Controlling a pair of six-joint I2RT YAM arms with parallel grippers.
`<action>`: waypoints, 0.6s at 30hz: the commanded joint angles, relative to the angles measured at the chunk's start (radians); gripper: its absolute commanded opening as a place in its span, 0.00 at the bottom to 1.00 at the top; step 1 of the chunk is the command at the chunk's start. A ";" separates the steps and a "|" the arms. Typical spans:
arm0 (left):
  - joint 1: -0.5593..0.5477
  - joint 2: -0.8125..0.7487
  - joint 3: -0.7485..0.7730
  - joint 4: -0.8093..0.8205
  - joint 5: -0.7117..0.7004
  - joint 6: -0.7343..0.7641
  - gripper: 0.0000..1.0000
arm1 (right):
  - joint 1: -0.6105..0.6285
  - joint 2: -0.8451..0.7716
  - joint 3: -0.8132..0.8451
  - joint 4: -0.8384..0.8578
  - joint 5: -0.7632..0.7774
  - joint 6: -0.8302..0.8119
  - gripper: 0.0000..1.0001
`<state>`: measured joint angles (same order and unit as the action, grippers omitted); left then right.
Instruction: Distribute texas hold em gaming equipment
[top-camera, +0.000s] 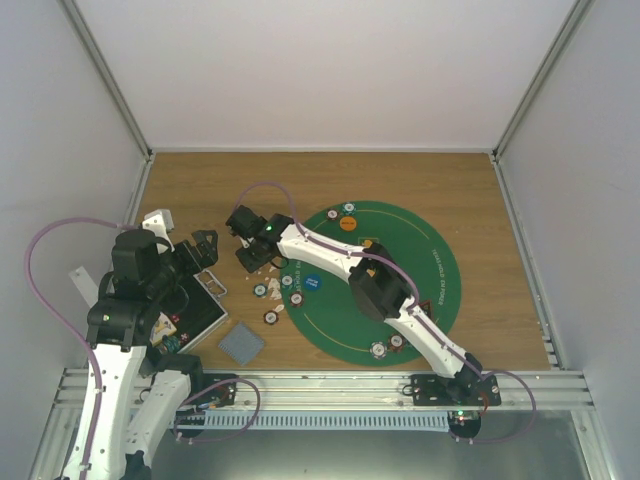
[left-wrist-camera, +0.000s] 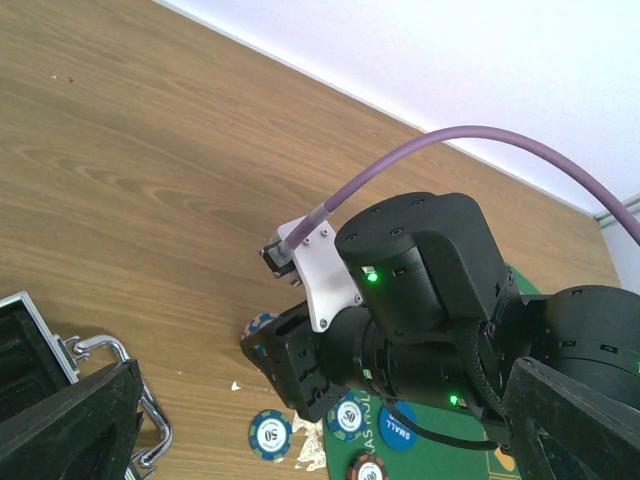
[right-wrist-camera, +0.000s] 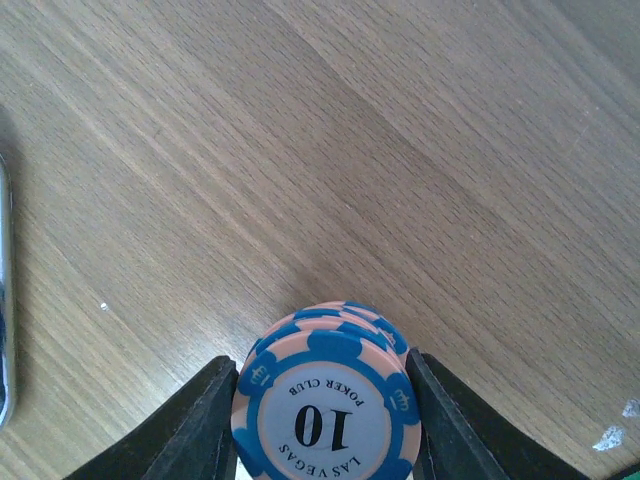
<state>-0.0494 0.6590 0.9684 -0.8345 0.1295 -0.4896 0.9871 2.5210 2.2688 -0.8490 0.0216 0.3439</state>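
Poker chips (right-wrist-camera: 325, 400) (top reads 10) | clamped between right jaws | left jaws spread wide

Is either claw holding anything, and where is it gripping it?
The right gripper pinches a stack of blue-and-pink poker chips by opposite edges; the left gripper holds nothing.

Bright even diffuse light, soft faint shadows (darker in wrist views), mostly sharp

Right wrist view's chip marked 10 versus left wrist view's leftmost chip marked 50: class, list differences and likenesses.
The chip marked 10 has a pink-and-blue rim; the chip marked 50, dark blue and white. The 10 sits between the right hand's fingers; the 50 lies free on wood. Both are round with pale centres.
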 joint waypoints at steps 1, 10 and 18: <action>0.008 -0.005 0.000 0.036 -0.003 -0.003 0.99 | 0.010 0.009 0.036 -0.004 0.018 -0.021 0.42; 0.008 -0.006 0.002 0.035 -0.005 -0.001 0.99 | 0.012 -0.052 0.034 0.005 0.054 -0.007 0.40; 0.008 -0.007 0.004 0.032 -0.005 0.000 0.99 | -0.025 -0.160 -0.063 0.049 0.053 0.042 0.40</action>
<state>-0.0494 0.6590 0.9680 -0.8345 0.1295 -0.4892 0.9871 2.4714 2.2604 -0.8436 0.0563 0.3534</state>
